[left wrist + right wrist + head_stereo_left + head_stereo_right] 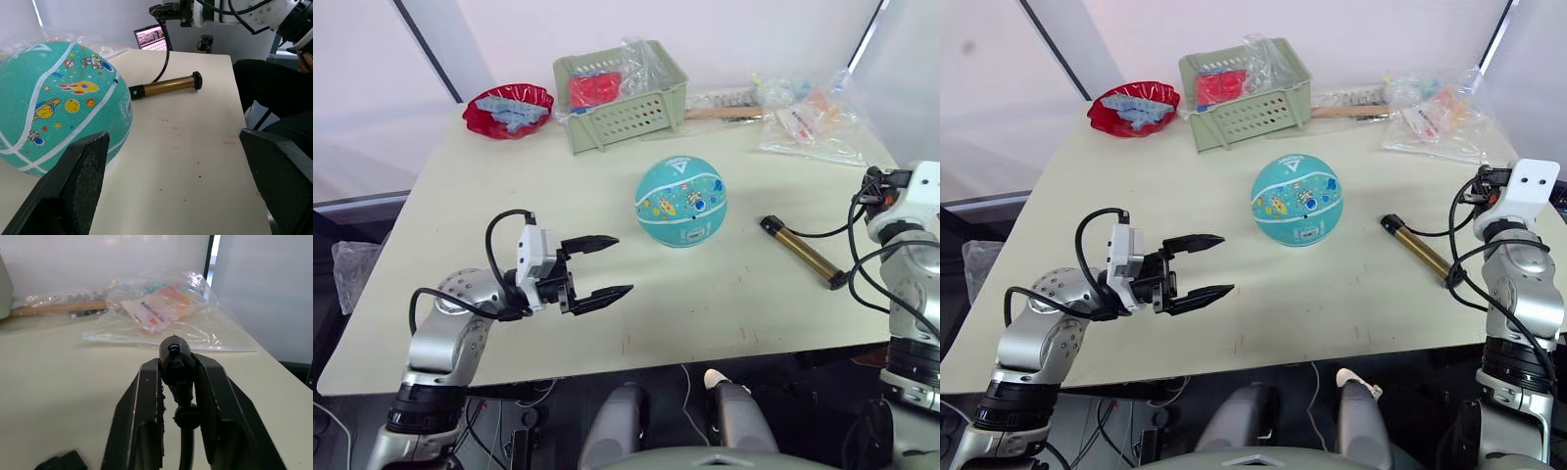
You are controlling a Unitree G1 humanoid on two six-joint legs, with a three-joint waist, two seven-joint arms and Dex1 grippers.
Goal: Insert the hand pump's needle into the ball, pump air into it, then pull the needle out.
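The ball (680, 201) rests mid-table, with the hand pump (802, 252) lying to its right. Left gripper (604, 266): jaws wide, empty. Right gripper (177, 363): jaws clamped on the pump hose's black fitting (176, 363).

Pebbled rubber, brushed brass, matt tabletop

The ball (680, 201) has a grainy, pebbled teal skin; the hand pump (801, 251) is smooth, faintly shiny brass-gold metal with matt black caps. The table (509, 225) is matt cream, lightly scuffed; the basket (620, 96) is perforated plastic; the bags (808, 122) are glossy clear film.
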